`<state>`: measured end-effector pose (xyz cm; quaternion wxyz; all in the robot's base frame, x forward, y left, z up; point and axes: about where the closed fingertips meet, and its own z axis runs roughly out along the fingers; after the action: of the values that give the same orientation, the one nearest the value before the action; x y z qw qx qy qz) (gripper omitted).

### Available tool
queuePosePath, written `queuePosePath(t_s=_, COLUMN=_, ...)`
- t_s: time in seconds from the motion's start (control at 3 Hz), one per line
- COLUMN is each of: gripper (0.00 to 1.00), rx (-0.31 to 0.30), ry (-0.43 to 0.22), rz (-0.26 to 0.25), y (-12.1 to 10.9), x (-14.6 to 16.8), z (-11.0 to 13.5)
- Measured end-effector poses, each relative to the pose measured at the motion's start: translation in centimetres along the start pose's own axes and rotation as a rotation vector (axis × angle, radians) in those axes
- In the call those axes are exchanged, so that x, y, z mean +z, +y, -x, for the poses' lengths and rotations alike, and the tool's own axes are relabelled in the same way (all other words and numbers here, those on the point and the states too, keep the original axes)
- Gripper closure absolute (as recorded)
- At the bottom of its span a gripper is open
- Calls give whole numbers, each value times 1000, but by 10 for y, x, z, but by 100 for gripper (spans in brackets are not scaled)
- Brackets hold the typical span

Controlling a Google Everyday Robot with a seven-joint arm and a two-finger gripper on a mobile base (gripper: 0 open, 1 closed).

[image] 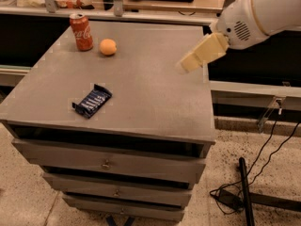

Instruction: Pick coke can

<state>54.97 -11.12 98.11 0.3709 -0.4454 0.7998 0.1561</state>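
One hand [190, 62] (seemingly empty) hovers over cabinet [150, 91], coke can [81, 31] apart.

A lab workroom (or an office): grey drawer cabinet [150, 95], floor cables [222, 195] at five o'clock, my gripper [201, 55] at two o'clock.
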Motion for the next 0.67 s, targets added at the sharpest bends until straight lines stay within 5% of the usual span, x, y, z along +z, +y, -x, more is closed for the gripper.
queuePosePath(t_s=0.33, gripper=0, rx=68, ry=-85, rz=-67, y=-27, x=39, z=30)
queuePosePath(t_s=0.67, gripper=0, rx=66, ry=-81, rz=-62, y=-25, x=39, z=29)
